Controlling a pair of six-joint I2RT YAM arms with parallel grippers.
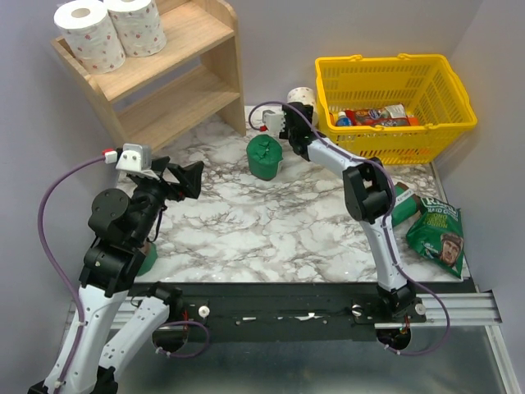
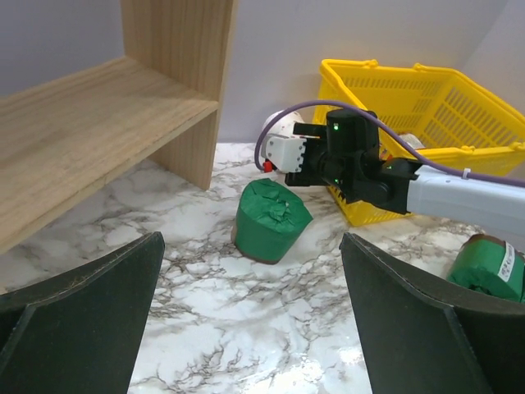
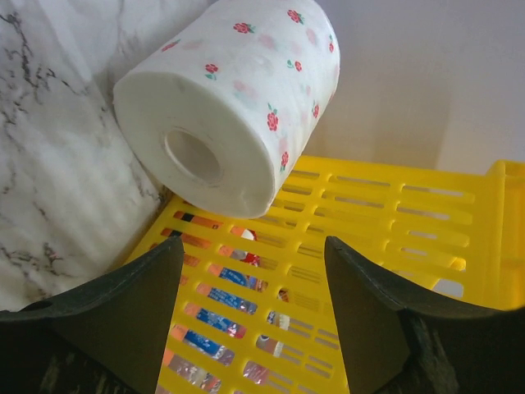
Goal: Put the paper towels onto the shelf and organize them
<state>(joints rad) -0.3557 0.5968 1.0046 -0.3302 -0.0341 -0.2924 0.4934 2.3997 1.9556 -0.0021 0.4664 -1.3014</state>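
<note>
Counter (image 1: 246,222): white-grey marbled top, closed in by pale walls. Shelf (image 1: 176,78): far-left corner, two white spotted rolls (image 1: 90,37) standing on its top tier, lower tier bare. Third white roll (image 3: 230,107): far edge, close against the left wall of the yellow basket (image 1: 410,144); whether it touches the wall cannot be told. Green roll (image 2: 271,220): mid-counter towards the far edge, upright. Second green roll (image 2: 488,271): right edge, by the snack packets (image 1: 439,234). A third green roll (image 1: 148,261) is glimpsed under the left arm (image 1: 115,230), near the left edge. Right jaws: spread, empty, aimed at the third white roll, which is not yet between them. Left jaws: spread, empty, faced towards the mid-counter green roll. Step judged in hand: pickup of the third white roll by the right arm (image 1: 361,176). Handling notes: the jaws are best carried on until the roll's sides are flanked, along a line that spares the basket wall; closure should be gentle, the paper being soft; the roll is best lifted clear before it is taken across to the shelf.
</note>
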